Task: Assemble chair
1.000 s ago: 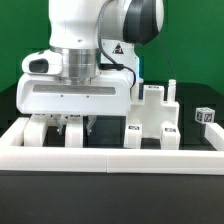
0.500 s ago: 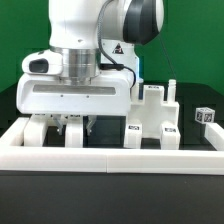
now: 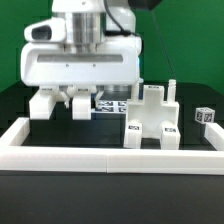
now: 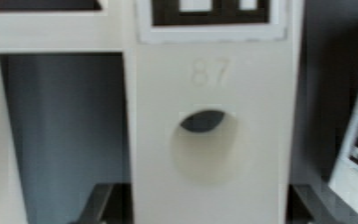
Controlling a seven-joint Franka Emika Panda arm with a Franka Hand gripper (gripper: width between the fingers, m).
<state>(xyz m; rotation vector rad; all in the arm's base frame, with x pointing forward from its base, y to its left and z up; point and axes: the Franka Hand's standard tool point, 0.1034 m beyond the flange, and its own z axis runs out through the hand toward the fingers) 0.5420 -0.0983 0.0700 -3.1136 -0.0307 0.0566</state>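
My gripper (image 3: 69, 98) hangs above the table at the exterior view's left, shut on a white chair piece (image 3: 43, 104) whose blocky ends show below the hand, one between the fingers and one to their left. In the wrist view the gripper (image 4: 202, 206) clamps a flat white bar (image 4: 202, 90) with a dark round hole and a tag at its far end, and the dark fingers (image 4: 105, 205) press on its two sides. A partly joined white chair block (image 3: 152, 122) with small tags stands on the table to the exterior view's right of the gripper.
A long low white border rail (image 3: 110, 157) runs along the front and up both sides. A tiny tagged cube (image 3: 205, 117) sits at the far right. The marker board (image 3: 112, 103) lies behind, between the held piece and the chair block.
The arm has risen, and the held white piece has come up off the table with it. The chair block and the cube have stayed in place.
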